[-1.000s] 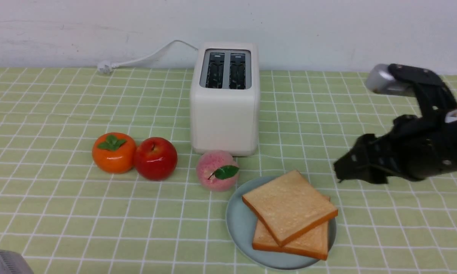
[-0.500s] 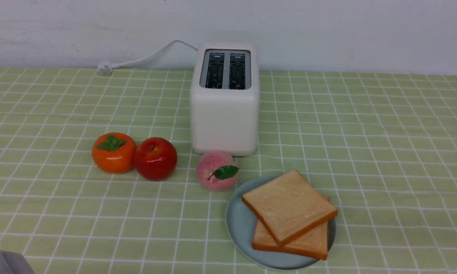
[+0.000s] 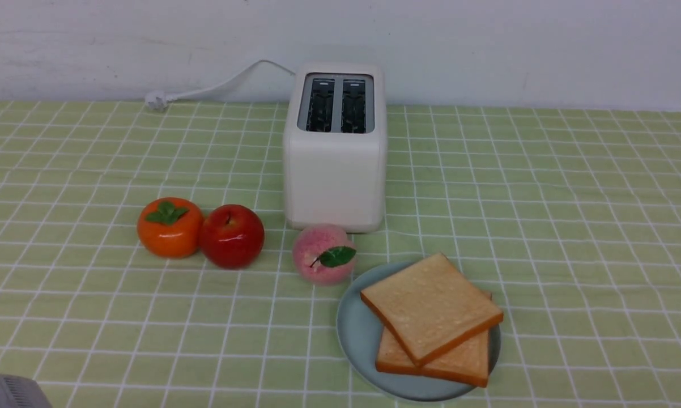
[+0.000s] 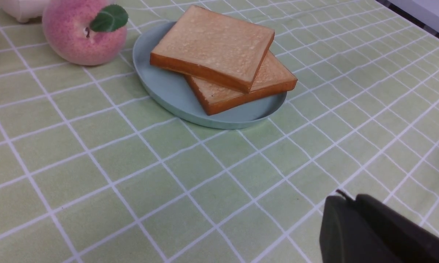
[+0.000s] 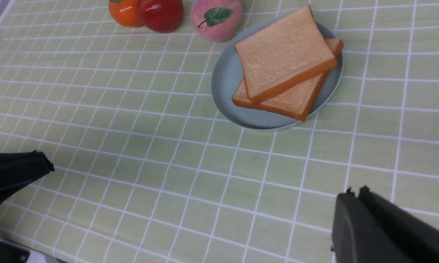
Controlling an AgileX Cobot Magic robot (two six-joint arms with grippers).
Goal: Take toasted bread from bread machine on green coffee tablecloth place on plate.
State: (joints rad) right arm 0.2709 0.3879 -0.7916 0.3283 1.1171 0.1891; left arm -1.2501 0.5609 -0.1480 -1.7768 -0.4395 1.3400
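Two toast slices [image 3: 431, 306] are resting on the pale blue-green plate [image 3: 356, 334] in the lower right of the front view, the upper one lying askew over the other. The white two-slot toaster [image 3: 335, 175] is standing at upper centre on the green gridded tablecloth [image 3: 573, 238], its slots showing empty. A peach [image 3: 322, 255] is sitting between toaster and plate; a persimmon [image 3: 169, 228] and a red apple [image 3: 233, 237] are touching at centre left. The left pincer [image 4: 345, 195] is staying closed and the right pincer [image 5: 356, 191] has just closed, both holding nothing.
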